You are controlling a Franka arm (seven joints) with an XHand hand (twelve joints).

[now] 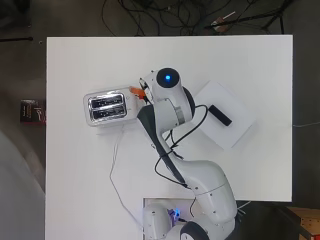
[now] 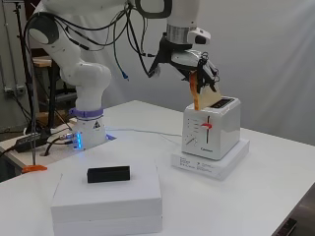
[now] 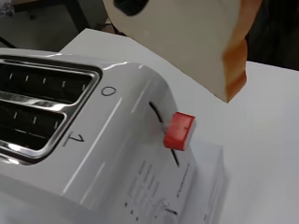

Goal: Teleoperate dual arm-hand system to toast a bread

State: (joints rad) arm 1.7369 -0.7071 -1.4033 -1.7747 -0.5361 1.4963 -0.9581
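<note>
The hand [image 2: 199,69] has its fingers curled round a slice of bread [image 2: 205,96] and holds it in the air just over the lever end of the toaster [image 2: 211,128], which stands on a flat white box [image 2: 210,162] on the desk [image 2: 275,187]. In the side view the slice hangs tilted, its lower edge close to the toaster's top but apparently not yet in a slot; the wrist view shows it over the end with the red lever [image 3: 179,130], short of both slots [image 3: 42,81]. To do this step well, the slice should be carried further along the toaster until it is above one slot, then turned so its flat faces run parallel with the slot's long sides and its lower edge is level. It should go down slowly, and the fingers should part only once the bottom edge is inside the opening; a tilted slice would likely catch on the chrome rim. The lever sits high on its track, so it appears unpressed. A black block [image 2: 109,174] lies on another white box [image 2: 106,201] nearer the camera, well apart from all this.
</note>
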